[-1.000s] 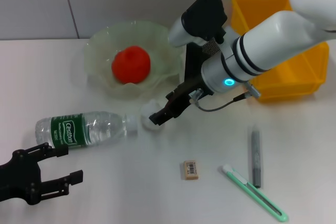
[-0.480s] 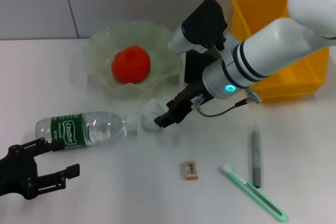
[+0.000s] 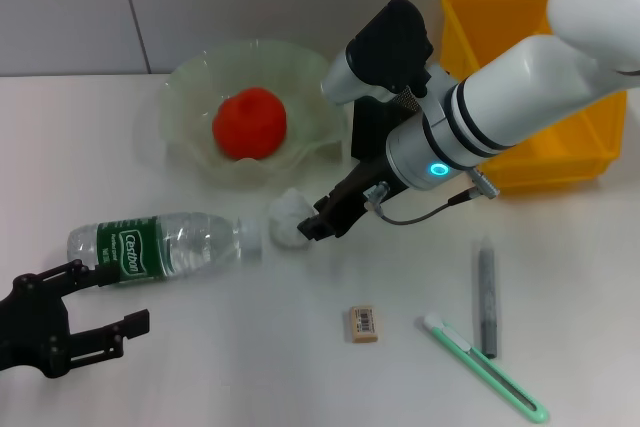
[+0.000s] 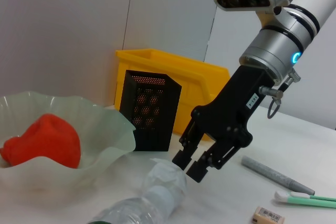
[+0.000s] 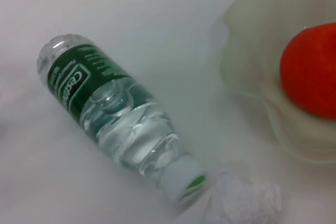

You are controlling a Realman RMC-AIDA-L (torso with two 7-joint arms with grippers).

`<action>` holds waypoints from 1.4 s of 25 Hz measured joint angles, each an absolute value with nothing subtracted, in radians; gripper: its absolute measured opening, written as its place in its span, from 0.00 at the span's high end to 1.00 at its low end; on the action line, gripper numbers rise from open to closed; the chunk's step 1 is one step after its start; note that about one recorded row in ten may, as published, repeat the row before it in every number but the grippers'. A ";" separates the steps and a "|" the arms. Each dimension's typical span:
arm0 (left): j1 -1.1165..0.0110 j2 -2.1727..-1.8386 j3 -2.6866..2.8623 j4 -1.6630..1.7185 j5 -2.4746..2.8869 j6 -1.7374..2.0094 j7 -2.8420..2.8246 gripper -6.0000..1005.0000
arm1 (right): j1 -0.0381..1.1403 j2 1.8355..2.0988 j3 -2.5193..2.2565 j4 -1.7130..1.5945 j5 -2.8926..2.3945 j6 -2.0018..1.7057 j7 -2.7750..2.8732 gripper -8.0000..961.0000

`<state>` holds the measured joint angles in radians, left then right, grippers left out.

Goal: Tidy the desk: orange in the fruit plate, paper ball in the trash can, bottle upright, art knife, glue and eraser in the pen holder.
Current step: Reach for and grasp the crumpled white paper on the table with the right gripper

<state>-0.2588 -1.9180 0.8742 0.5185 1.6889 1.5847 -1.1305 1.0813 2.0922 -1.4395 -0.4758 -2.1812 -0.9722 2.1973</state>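
The orange [image 3: 250,122] lies in the pale green fruit plate [image 3: 190,77]. On the table the bottle [image 3: 160,244] lies on its side, cap toward the white paper ball [image 3: 288,217]. My right gripper [image 3: 316,226] hangs low against the ball's right side, its fingers [image 4: 184,157] narrowly open and nothing between them. At the front left corner my left gripper [image 3: 100,299] is open, just in front of the bottle's base. The eraser [image 3: 364,323], the grey glue stick [image 3: 486,297] and the green art knife [image 3: 485,367] lie at the front right. Behind the right arm stands the black mesh pen holder [image 4: 149,111].
A yellow bin [image 3: 540,87] stands at the back right, against the wall. The right arm reaches across the middle of the table, above the space between plate and bin.
My right gripper has edged a little to the right and sits close against the paper ball. The left gripper has barely moved.
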 joint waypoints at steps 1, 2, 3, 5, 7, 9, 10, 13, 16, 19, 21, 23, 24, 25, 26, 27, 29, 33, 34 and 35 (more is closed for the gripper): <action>-0.259 -1.918 0.873 0.518 1.689 1.585 -1.130 0.23 | 1.081 2.092 -1.439 -0.478 -2.181 -0.979 2.197 0.61; -0.260 -1.918 0.872 0.518 1.689 1.585 -1.130 0.23 | 1.081 2.092 -1.438 -0.481 -2.181 -0.989 2.197 0.61; -0.260 -1.918 0.868 0.519 1.689 1.586 -1.130 0.23 | 1.081 2.092 -1.438 -0.484 -2.181 -0.997 2.197 0.61; -0.260 -1.917 0.863 0.519 1.689 1.588 -1.130 0.23 | 1.081 2.092 -1.437 -0.490 -2.181 -1.011 2.194 0.61; -0.260 -1.917 0.862 0.519 1.689 1.589 -1.130 0.24 | 1.081 2.092 -1.439 -0.492 -2.180 -1.011 2.192 0.55; -0.261 -1.917 0.862 0.520 1.689 1.589 -1.130 0.24 | 1.081 2.093 -1.440 -0.492 -2.180 -1.003 2.190 0.49; -0.261 -1.917 0.862 0.520 1.689 1.589 -1.130 0.24 | 1.081 2.093 -1.440 -0.492 -2.178 -0.996 2.189 0.46; -0.261 -1.917 0.861 0.520 1.689 1.589 -1.130 0.24 | 1.079 2.093 -1.440 -0.492 -2.174 -0.976 2.184 0.41; -0.263 -1.917 0.860 0.520 1.689 1.589 -1.130 0.24 | 1.079 2.093 -1.440 -0.492 -2.170 -0.962 2.180 0.37; -0.265 -1.917 0.860 0.521 1.689 1.586 -1.130 0.24 | 1.079 2.093 -1.442 -0.489 -2.164 -0.948 2.176 0.33; -0.266 -1.917 0.860 0.524 1.688 1.585 -1.130 0.24 | 1.079 2.092 -1.456 -0.484 -2.142 -0.938 2.172 0.30; -0.266 -1.917 0.860 0.526 1.688 1.584 -1.130 0.25 | 1.078 2.092 -1.480 -0.479 -2.115 -0.925 2.168 0.29; -0.266 -1.917 0.860 0.527 1.688 1.584 -1.130 0.25 | 1.078 2.092 -1.488 -0.476 -2.109 -0.918 2.166 0.29; -0.265 -1.917 0.860 0.528 1.687 1.584 -1.131 0.25 | 1.078 2.092 -1.493 -0.473 -2.106 -0.913 2.165 0.29; -0.265 -1.917 0.861 0.528 1.687 1.584 -1.131 0.25 | 1.078 2.092 -1.494 -0.471 -2.105 -0.907 2.164 0.30; -0.266 -1.917 0.860 0.529 1.686 1.584 -1.133 0.25 | 1.078 2.092 -1.496 -0.468 -2.104 -0.902 2.163 0.30; -0.267 -1.919 0.861 0.529 1.684 1.583 -1.134 0.25 | 1.078 2.092 -1.504 -0.462 -2.099 -0.892 2.162 0.30; -0.269 -1.920 0.853 0.529 1.683 1.583 -1.133 0.25 | 1.078 2.092 -1.542 -0.447 -2.062 -0.873 2.153 0.31; -0.272 -1.922 0.850 0.529 1.684 1.583 -1.133 0.25 | 1.078 2.092 -1.552 -0.444 -2.052 -0.869 2.151 0.31; -0.273 -1.922 0.848 0.529 1.685 1.583 -1.132 0.25 | 1.078 2.092 -1.557 -0.443 -2.048 -0.867 2.151 0.31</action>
<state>-0.2727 -1.9223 0.8478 0.5292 1.6855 1.5829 -1.1324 1.0783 2.0922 -1.5573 -0.4431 -2.0479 -0.8665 2.1511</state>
